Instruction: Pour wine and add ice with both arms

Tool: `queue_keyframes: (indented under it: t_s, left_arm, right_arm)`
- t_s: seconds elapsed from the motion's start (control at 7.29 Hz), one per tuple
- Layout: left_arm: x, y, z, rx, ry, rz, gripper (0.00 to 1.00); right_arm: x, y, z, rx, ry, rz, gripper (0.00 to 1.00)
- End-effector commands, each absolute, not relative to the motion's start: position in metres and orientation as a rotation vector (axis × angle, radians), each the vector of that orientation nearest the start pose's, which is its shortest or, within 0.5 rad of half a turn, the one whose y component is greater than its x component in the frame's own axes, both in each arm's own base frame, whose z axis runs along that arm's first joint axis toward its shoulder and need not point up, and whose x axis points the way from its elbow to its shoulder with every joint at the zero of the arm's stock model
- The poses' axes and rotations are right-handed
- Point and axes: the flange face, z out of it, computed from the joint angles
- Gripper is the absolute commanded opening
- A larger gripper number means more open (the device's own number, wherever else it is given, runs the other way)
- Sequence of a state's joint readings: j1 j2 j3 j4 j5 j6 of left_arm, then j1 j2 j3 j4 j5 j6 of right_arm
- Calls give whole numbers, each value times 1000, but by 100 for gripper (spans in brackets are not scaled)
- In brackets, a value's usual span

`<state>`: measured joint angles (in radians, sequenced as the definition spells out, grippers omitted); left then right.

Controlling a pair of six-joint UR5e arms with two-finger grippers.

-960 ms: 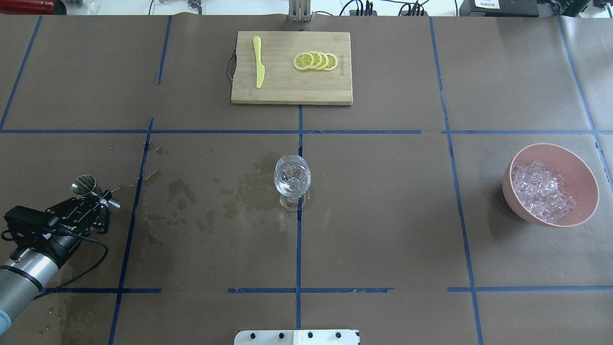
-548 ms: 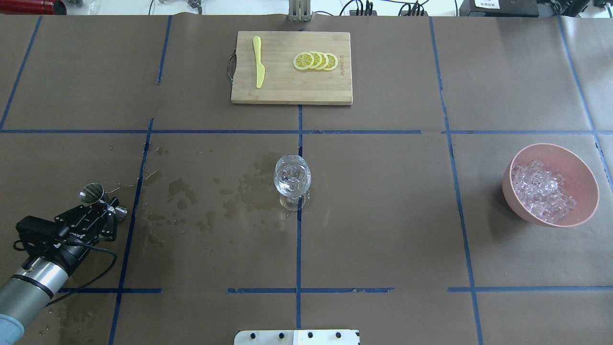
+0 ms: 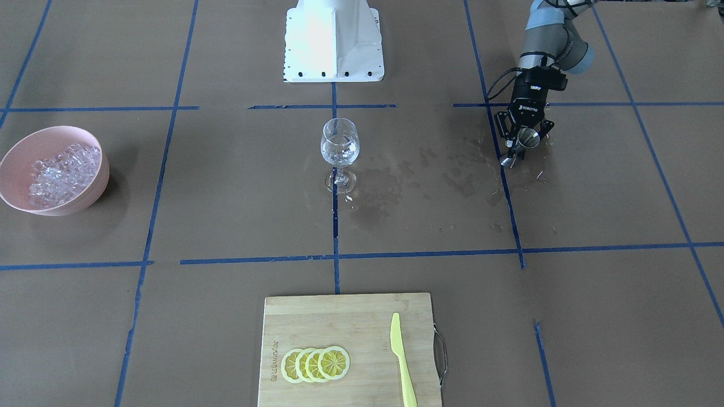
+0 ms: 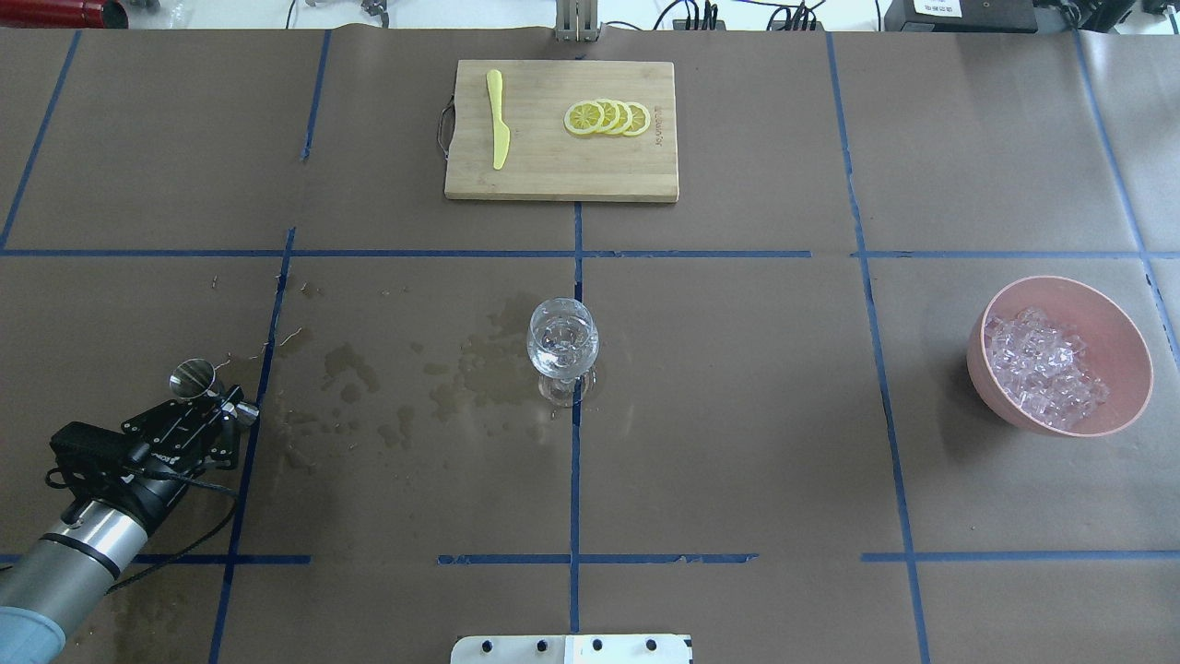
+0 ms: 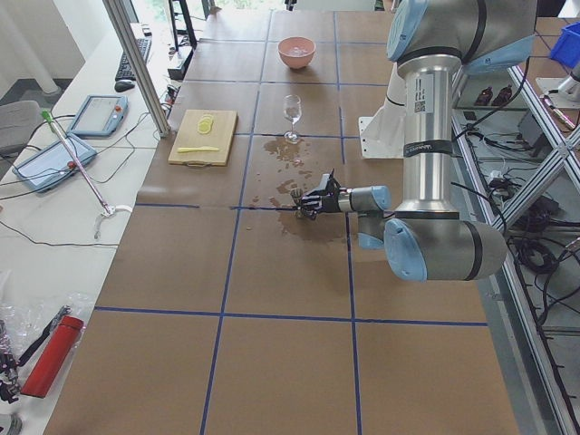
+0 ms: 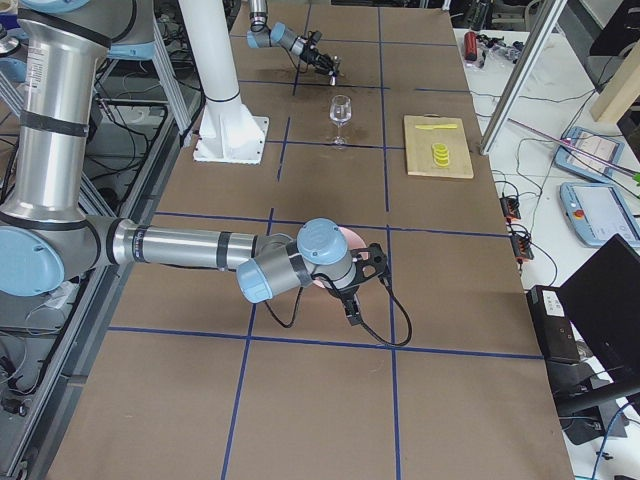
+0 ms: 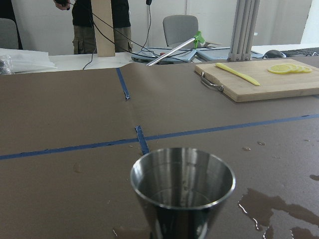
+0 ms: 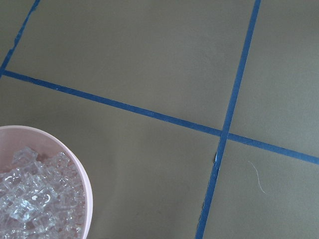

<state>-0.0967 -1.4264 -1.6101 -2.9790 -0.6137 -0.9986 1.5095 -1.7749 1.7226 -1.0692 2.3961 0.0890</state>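
Quickly: left tool (image 4: pixel 217 406) sits at 8 o'clock in the overhead view, fingers clamped on the waist of a steel jigger (image 4: pixel 194 378). The jigger is tilted, one mouth up toward 11 o'clock, and the left wrist view looks straight at the cup. It is low over the bench (image 4: pixel 737 443), beside a blue tape line.

Right tool (image 6: pixel 368 275) shows only in the exterior right view, by the pink bowl (image 4: pixel 979 325); cannot tell whether its fingers are apart or together. The right wrist view looks down on the bowl's rim at its 7 o'clock corner.

Ice (image 4: pixel 1046 369) is heaped in that bowl, at 3 o'clock in the overhead view, well apart from the wine glass (image 4: pixel 562 346). The glass stands upright at centre on a tape line, with something clear inside; cannot tell what.

Wet stains (image 4: pixel 479 373) spread over the brown paper from the glass toward 9 o'clock.

A wooden cutting board (image 4: pixel 553 175) lies at 12 o'clock, carrying a yellow knife (image 4: pixel 498 120) and overlapping lemon slices (image 4: pixel 608 118).
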Motion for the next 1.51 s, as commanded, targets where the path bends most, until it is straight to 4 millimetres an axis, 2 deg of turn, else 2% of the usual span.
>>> queue_keyframes:
  t_s: [0.0,0.14,0.55,0.69,1.37]
  left_arm:
    - [388,-253,544,1142,847,-229,14]
    - [388,-253,544,1142,847,-229,22]
    - [388,-253,544,1142,846,-228,60]
    - [388,-253,543,1141,849,-228,98]
    - [374,-257,534,1206,858,-330,100]
  right_arm:
    - [34,-428,617,361,-840,-160,100]
    - [34,-428,617,361,-840,-160,100]
    - [34,-428,617,361,-840,-160,100]
    - [34,-428,617,361,-840,-160,100]
    - [34,-428,616,363,-840,-160,100]
